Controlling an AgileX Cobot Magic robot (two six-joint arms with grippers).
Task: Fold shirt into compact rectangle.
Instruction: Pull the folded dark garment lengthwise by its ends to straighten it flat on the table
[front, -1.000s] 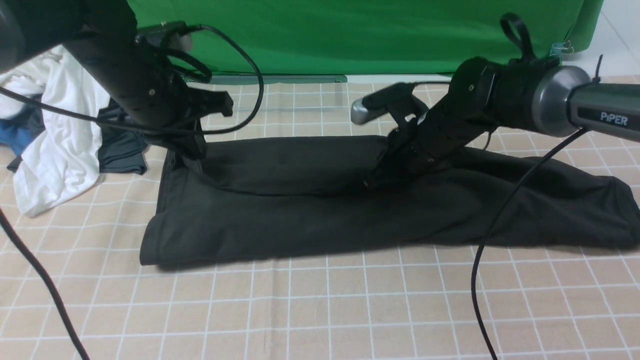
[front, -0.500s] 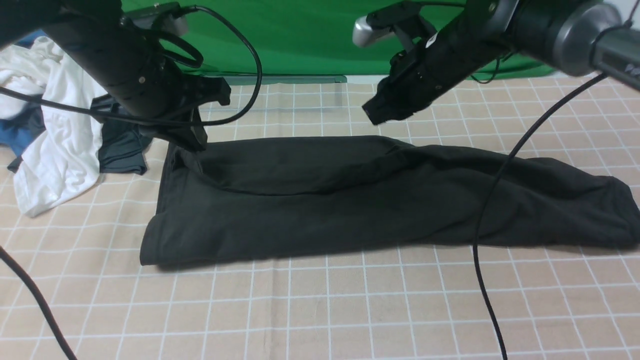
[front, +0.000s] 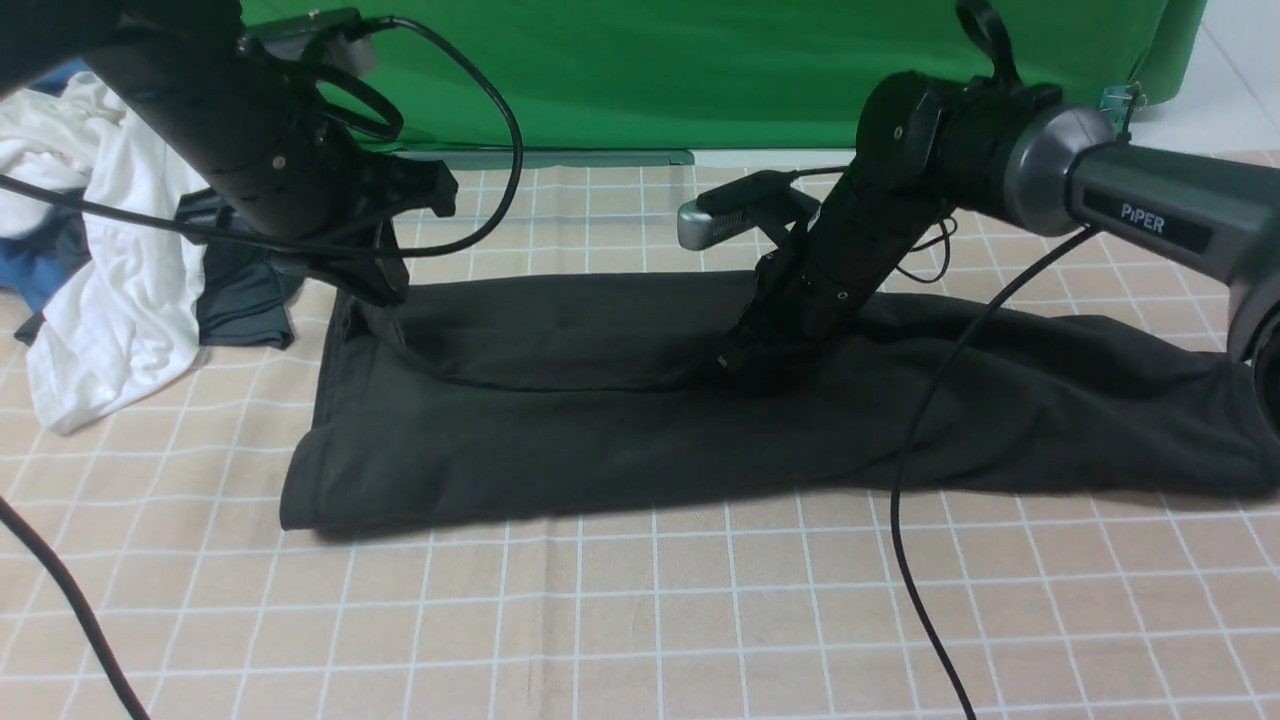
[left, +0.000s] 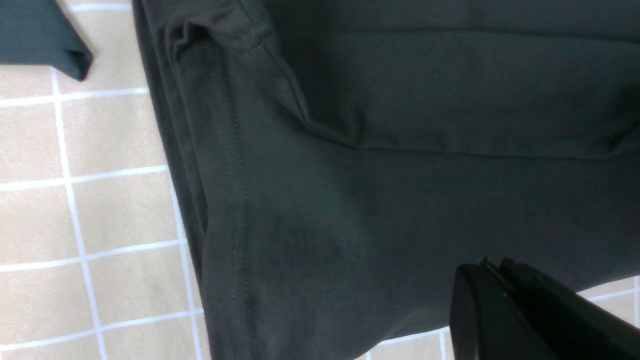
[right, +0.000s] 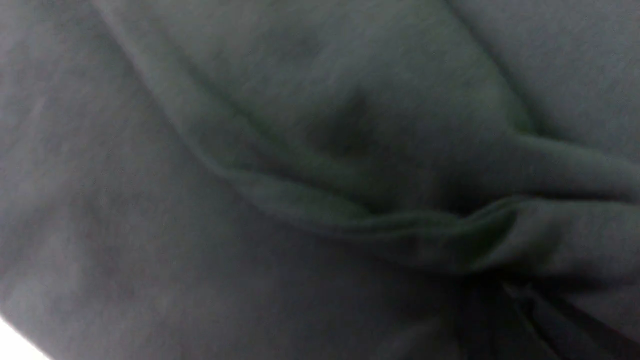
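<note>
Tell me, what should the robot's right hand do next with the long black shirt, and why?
Probably lift the right gripper off the shirt and carry it towards the shirt's right end. Its jaws are shut and press on the middle, holding nothing that I can see, and the shirt lies as a long strip, not a compact rectangle yet.

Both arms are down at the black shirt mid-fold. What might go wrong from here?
1. The right gripper, shut, rests on the middle of the shirt beside a raised ridge; sliding it may bunch the fabric rather than fold it.
2. Its cable hangs across the shirt and could drag it.
3. The left gripper sits near the dark grey garment and might snag it.
</note>
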